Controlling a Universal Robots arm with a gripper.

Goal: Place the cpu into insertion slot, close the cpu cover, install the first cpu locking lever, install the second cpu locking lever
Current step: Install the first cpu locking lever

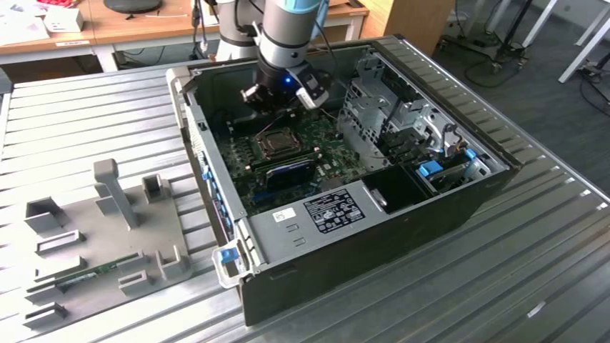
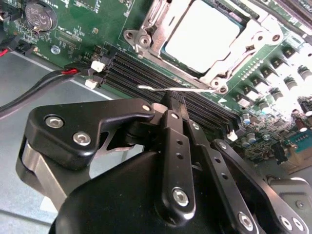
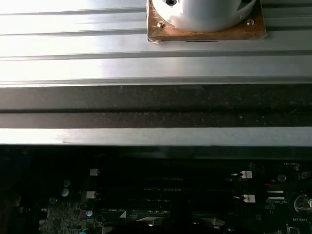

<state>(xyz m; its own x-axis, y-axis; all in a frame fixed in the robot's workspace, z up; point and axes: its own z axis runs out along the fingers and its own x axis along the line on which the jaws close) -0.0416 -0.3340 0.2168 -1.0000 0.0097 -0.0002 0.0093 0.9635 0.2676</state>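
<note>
The claw (image 2: 172, 99), closed, has its tips at the thin locking lever (image 2: 195, 89) beside the lowered cpu cover (image 2: 253, 39); a slip could spring that wire onto the memory slots (image 2: 141, 73).

An open black computer tower case (image 1: 381, 243) lies on a ribbed silvery metal desk (image 1: 86, 114). A grey fixture plate with upright holders (image 1: 96, 239) sits just beside it.

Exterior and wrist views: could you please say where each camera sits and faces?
Exterior view: off the arm, high, looking into the computer case; arm shows.
Second wrist view: rides the arm, looking past the gripper at the cpu.
First wrist view: rides the arm, facing table and motherboard.
Shared: both wrist views show the memory slots.
</note>
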